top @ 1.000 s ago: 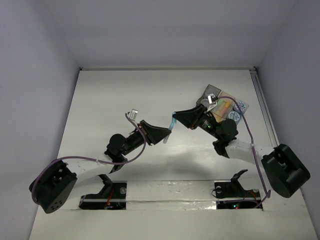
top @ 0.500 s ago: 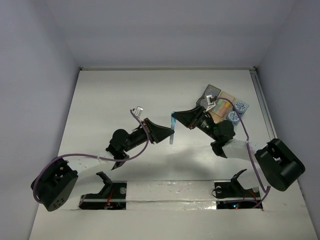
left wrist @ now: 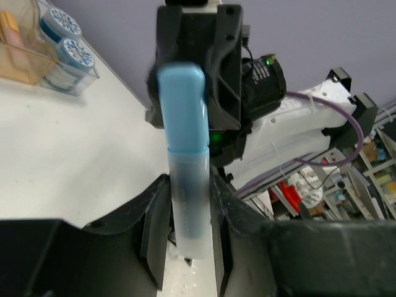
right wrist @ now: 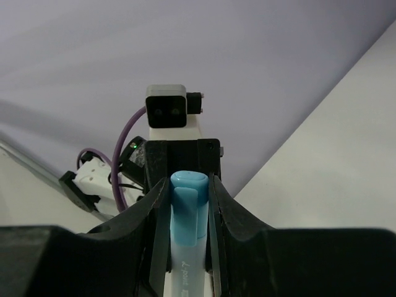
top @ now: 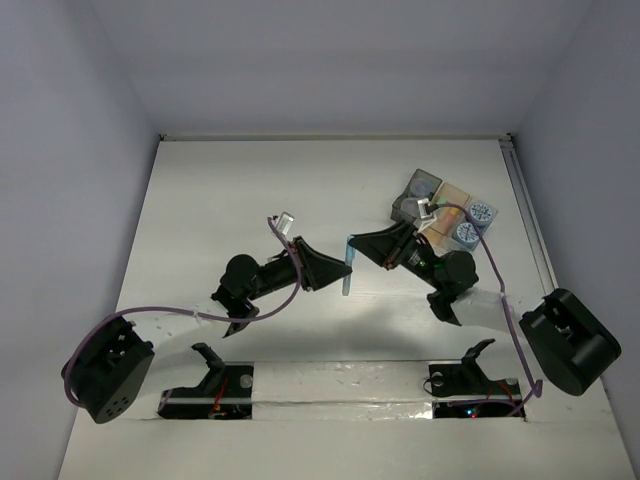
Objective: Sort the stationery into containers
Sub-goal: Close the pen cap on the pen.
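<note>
I'm looking at a white table [top: 250, 190] boxed in by pale lilac walls [top: 320, 60]. Mid-table, the blue highlighter [top: 346, 266] is shared between both arms. The left gripper [top: 338, 278] is clamped on its translucent barrel and the right gripper [top: 354, 246] on its cap end. Beyond the right arm sit the joined bins [top: 455, 192], with two patterned tape rolls [top: 482, 212] in the clear one. Purple cables [top: 160, 312] trail along both arms.
</note>
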You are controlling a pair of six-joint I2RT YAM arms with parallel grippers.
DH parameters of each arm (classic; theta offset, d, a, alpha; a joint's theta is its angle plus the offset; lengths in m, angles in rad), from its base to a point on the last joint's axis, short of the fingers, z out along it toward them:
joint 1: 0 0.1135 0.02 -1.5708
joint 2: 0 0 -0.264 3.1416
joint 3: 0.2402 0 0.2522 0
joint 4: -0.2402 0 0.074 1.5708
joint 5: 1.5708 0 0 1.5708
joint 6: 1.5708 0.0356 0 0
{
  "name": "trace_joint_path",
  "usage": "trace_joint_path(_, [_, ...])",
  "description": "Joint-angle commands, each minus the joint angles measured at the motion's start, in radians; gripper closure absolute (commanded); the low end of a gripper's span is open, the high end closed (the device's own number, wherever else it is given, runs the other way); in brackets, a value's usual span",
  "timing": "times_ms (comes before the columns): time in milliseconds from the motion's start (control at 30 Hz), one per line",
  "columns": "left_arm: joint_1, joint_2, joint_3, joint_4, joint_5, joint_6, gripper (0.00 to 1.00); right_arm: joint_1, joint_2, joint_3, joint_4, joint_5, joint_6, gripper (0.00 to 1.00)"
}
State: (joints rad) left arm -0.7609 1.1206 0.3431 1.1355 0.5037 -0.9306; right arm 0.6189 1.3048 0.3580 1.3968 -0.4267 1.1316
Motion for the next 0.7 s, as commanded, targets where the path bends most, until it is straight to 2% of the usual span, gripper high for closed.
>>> trace_joint_path(0, [0.034, -0.076, 0.105, 0.419, -0.117, 0.070, 1.00, 0.051, -0.050, -0.053, 0.125, -0.185, 0.020, 0.91])
trace_joint_path(200, [0.034, -0.053, 0.117, 0.426, -0.129, 0.084, 1.00, 0.071, -0.125, -0.059, 0.058, -0.184, -0.013, 0.89])
trace_joint_path(367, [0.034, -0.007, 0.139, 0.486, -0.117, 0.059, 1.00, 0.091, -0.105, -0.063, 0.071, -0.185, -0.012, 0.89])
trace_joint_path(433, [0.034, -0.004, 0.145, 0.491, -0.113, 0.053, 1.00, 0.091, -0.110, -0.059, 0.029, -0.184, -0.018, 0.90])
trace_joint_path(600, [0.034, -0.015, 0.154, 0.468, -0.116, 0.061, 1.00, 0.110, -0.176, -0.044, -0.209, -0.155, -0.111, 0.95])
trace_joint_path(667, [0.044, -0.019, 0.157, 0.463, -0.114, 0.061, 1.00, 0.119, -0.225, -0.033, -0.352, -0.132, -0.180, 0.99])
